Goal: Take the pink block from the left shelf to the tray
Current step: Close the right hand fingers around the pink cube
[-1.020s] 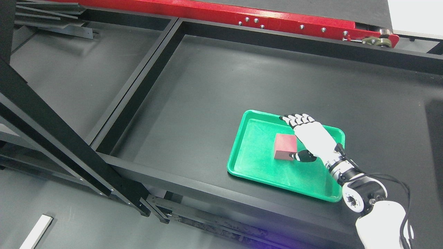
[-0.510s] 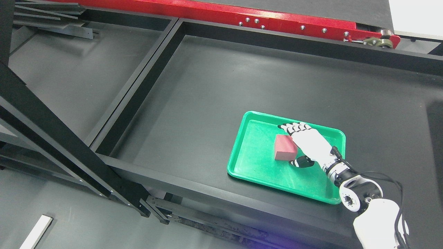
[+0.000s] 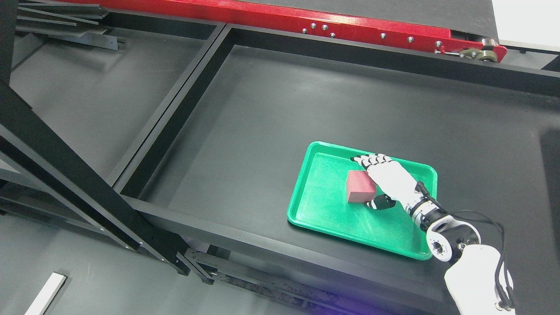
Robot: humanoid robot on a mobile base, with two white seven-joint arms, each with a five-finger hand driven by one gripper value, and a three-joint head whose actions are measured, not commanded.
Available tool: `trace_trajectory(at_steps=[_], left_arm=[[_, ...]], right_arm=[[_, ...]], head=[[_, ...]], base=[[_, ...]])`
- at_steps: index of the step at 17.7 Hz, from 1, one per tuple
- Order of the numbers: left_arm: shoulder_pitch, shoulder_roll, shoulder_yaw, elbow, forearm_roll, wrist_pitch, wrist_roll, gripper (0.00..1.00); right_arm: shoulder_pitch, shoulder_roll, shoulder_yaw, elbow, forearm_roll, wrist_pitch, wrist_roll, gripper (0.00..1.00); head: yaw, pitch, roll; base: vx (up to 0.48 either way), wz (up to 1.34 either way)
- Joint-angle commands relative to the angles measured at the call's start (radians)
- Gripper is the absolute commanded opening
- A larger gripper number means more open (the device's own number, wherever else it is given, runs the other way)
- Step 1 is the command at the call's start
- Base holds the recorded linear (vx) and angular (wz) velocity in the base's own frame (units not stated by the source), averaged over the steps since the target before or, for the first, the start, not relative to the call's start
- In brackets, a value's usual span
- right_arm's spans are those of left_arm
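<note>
- Spreading across most of the view was a black shelf surface [image 3: 306, 100], boxed in by a raised black frame and split by a black divider bar [image 3: 175, 100] into a left bay and a larger right bay.
- Behind it ran a red metal beam [image 3: 306, 19] studded with bolts, ending at a small pulley near the upper right.
- A thick black diagonal strut [image 3: 65, 170] crossed the lower left corner in front of the shelf, and below it lay grey floor with a white strip [image 3: 46, 293].
- On the right bay, toward its front edge, sat a green tray [image 3: 323, 214], rectangular with rounded corners and a low rim.
- The right arm [image 3: 474, 275], white with dark cables, came in from the lower right corner and reached over the tray's near right corner.
- The right hand [image 3: 389, 179] lay over the tray with its fingers [image 3: 369, 160] extended toward the far rim and its thumb [image 3: 380, 203] dropped on the near side; it looked loosely open beside the block rather than clamped on it.
- The pink block [image 3: 359, 186] rested inside the tray, near its middle, touching or just beside the palm's left edge.
- Wide bare shelf lay to the left of and behind the tray; the tray's left half was open.
</note>
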Motion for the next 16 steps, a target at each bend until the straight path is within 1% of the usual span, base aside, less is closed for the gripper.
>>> trace_trajectory(at_steps=[1, 4, 6, 9, 10, 12, 15, 16], left_arm=[[-0.012, 0.017, 0.000, 0.000, -0.002, 0.001, 0.001, 1.00], [-0.011, 0.017, 0.000, 0.000, -0.002, 0.001, 0.001, 1.00], [-0.011, 0.017, 0.000, 0.000, -0.002, 0.001, 0.001, 1.00], [-0.011, 0.017, 0.000, 0.000, -0.002, 0.001, 0.001, 1.00], [-0.011, 0.017, 0.000, 0.000, -0.002, 0.001, 0.001, 1.00], [-0.011, 0.017, 0.000, 0.000, -0.002, 0.001, 0.001, 1.00], [-0.011, 0.017, 0.000, 0.000, -0.002, 0.001, 0.001, 1.00], [-0.012, 0.017, 0.000, 0.000, -0.002, 0.001, 0.001, 1.00]], right_arm=[[-0.017, 0.003, 0.016, 0.032, 0.000, 0.002, -0.007, 0.83], [-0.016, 0.001, 0.016, 0.032, 0.002, 0.002, -0.007, 0.82], [-0.014, 0.001, 0.016, 0.032, 0.003, 0.001, -0.007, 0.76], [-0.011, -0.001, 0.016, 0.031, 0.003, -0.007, -0.007, 0.76], [-0.009, -0.001, 0.016, 0.029, 0.003, -0.007, -0.008, 0.73], [-0.008, -0.004, 0.016, 0.027, 0.005, -0.009, -0.007, 0.60], [-0.002, -0.005, 0.016, 0.026, 0.005, -0.010, -0.004, 0.36], [0.000, -0.005, 0.016, 0.024, 0.005, -0.012, -0.005, 0.31]], head=[[0.0000, 0.000, 0.000], [0.0000, 0.000, 0.000], [0.0000, 0.000, 0.000], [0.0000, 0.000, 0.000], [0.0000, 0.000, 0.000], [0.0000, 0.000, 0.000], [0.0000, 0.000, 0.000], [0.0000, 0.000, 0.000]], base=[[0.000, 0.00], [0.000, 0.00], [0.000, 0.00], [0.000, 0.00], [0.000, 0.00], [0.000, 0.00], [0.000, 0.00], [0.000, 0.00]])
